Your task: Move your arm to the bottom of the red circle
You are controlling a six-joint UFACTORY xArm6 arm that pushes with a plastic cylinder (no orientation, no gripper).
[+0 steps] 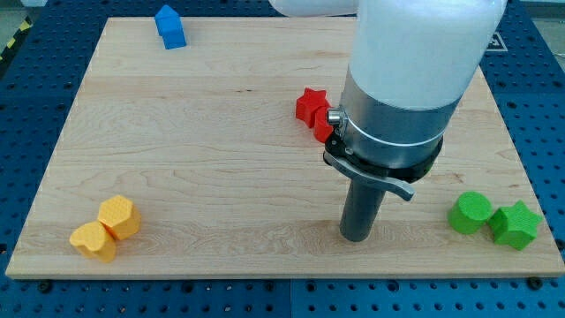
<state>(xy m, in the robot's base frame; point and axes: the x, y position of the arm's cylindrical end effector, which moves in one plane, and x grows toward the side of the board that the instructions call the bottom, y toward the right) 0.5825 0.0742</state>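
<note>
My tip [356,237] rests on the wooden board [221,177], right of centre near the view's bottom. A red star-shaped block [310,105] lies above and to the left of the tip. A second red piece [323,132] shows just below the star, right against the arm's grey collar [388,115]. The arm hides most of it, so I cannot make out its shape. The tip stands well below both red pieces and touches no block.
A blue block [170,26] sits at the top left. Two yellow blocks [119,216] [93,240] touch each other at the bottom left. A green cylinder [470,212] and a green star [515,223] sit together at the bottom right, right of the tip.
</note>
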